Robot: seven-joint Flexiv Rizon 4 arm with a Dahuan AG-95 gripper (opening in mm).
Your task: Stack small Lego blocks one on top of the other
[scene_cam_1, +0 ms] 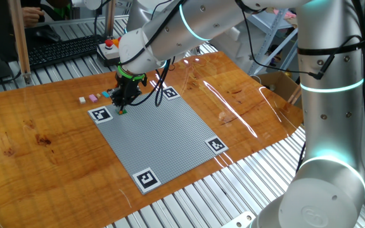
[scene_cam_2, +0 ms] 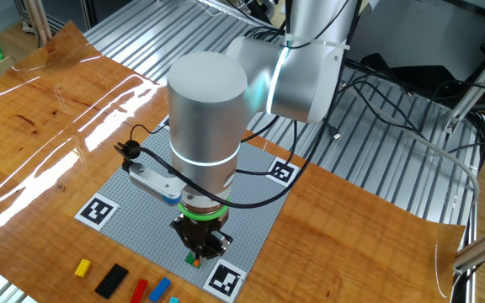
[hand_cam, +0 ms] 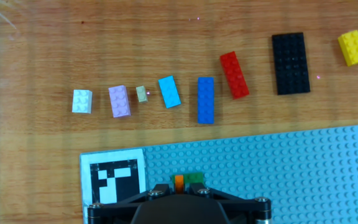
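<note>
Gripper (hand_cam: 187, 185) pointing down over baseplate (hand_cam: 291, 168) corner beside marker (hand_cam: 113, 177), fingers nearly closed on orange brick (hand_cam: 179, 181) by green brick (hand_cam: 196, 179). Loose bricks in a row on table (hand_cam: 42, 149): white (hand_cam: 82, 101), lilac (hand_cam: 119, 101), blue (hand_cam: 206, 100), red (hand_cam: 235, 74), black (hand_cam: 291, 63), yellow (hand_cam: 352, 48).

Two high oblique fixed cams, opposite sides, w/ close top-down hand cam; shared: baseplate (scene_cam_1: 163, 136) corner.

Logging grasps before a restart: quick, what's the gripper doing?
Gripper: shut, down at the orange and green bricks on the baseplate; whether it grips the orange one can't be told.
</note>
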